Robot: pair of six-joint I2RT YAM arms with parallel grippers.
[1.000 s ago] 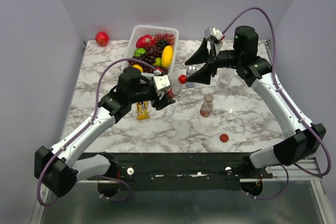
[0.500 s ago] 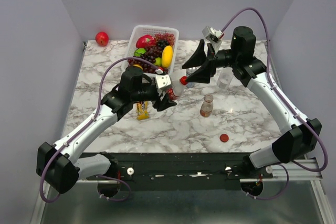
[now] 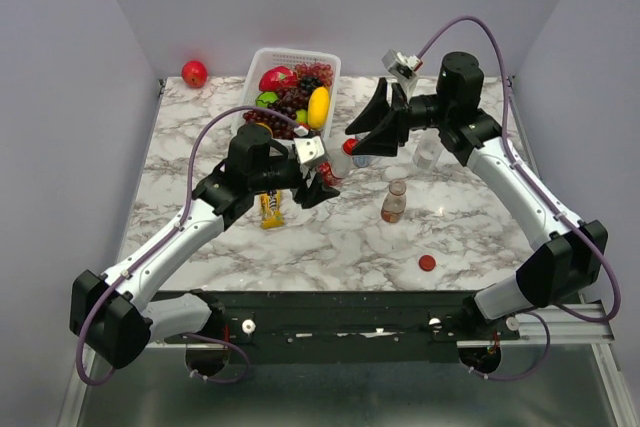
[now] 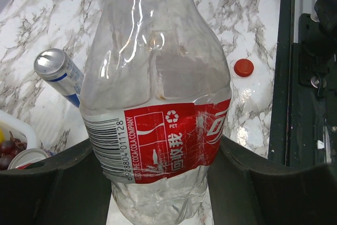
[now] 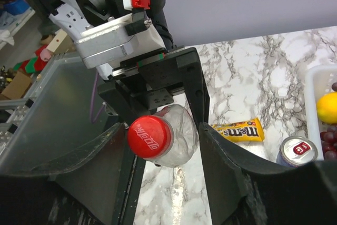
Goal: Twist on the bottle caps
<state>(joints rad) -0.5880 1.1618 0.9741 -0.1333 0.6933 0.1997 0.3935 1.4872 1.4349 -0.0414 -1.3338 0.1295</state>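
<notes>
My left gripper [image 3: 322, 175] is shut on a short clear bottle with a red label [image 4: 158, 104] and holds it tilted above the table. A red cap [image 5: 150, 136] sits on that bottle's neck; it also shows in the top view [image 3: 348, 146]. My right gripper [image 3: 364, 135] is open, its fingers [image 5: 226, 162] on either side of the cap without touching it. A second short bottle [image 3: 394, 202] stands on the table. A loose red cap [image 3: 427, 263] lies near the front edge. The taller clear bottle [image 3: 428, 153] stands partly behind my right arm. No whitish cap shows.
A silver-blue soda can [image 3: 364, 150] stands just behind the held bottle. A yellow candy bag [image 3: 271, 209] lies under my left arm. A white basket [image 3: 262, 59] of fruit sits at the back, a red apple [image 3: 194, 73] at the far left corner.
My right gripper has stayed over the capped neck and its wrist has turned a little. The left gripper has held the bottle in place.
</notes>
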